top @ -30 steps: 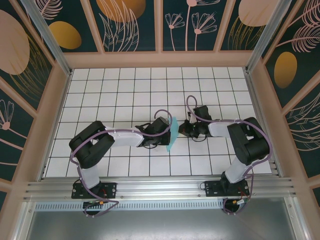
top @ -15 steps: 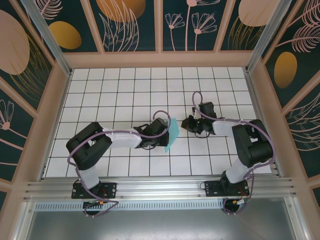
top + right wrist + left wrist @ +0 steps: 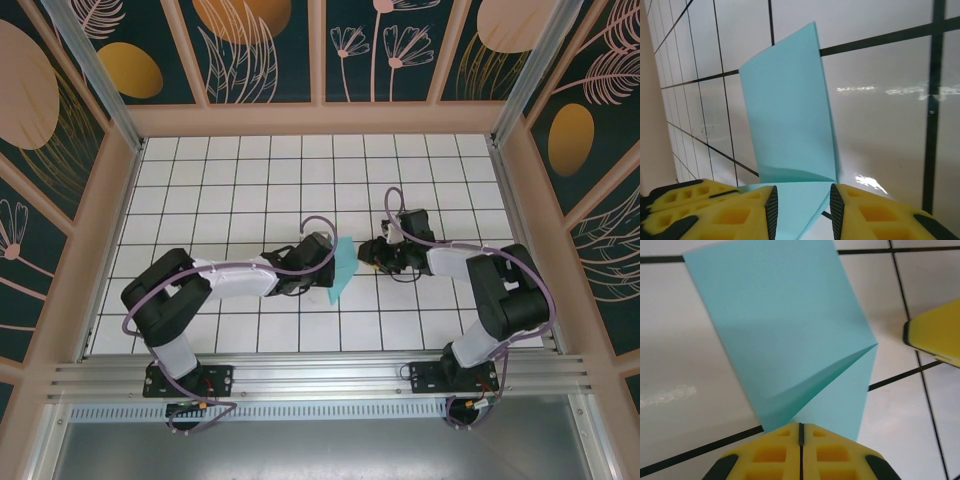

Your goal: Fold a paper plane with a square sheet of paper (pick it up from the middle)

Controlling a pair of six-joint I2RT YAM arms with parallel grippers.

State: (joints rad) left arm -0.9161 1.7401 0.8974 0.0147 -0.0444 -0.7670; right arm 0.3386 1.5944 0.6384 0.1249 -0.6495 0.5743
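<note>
Square sheet of paper, light turquoise and already creased into a doubled flap, is held on edge over the middle of the white tiled table, probably so that both layers stay free for the next fold. The left gripper pinches its near corner with jaws pressed together, which keeps the crease from springing apart. The right gripper faces it from just beside, jaws parted a little and gripping nothing, seemingly lined up for the free edge.
</note>
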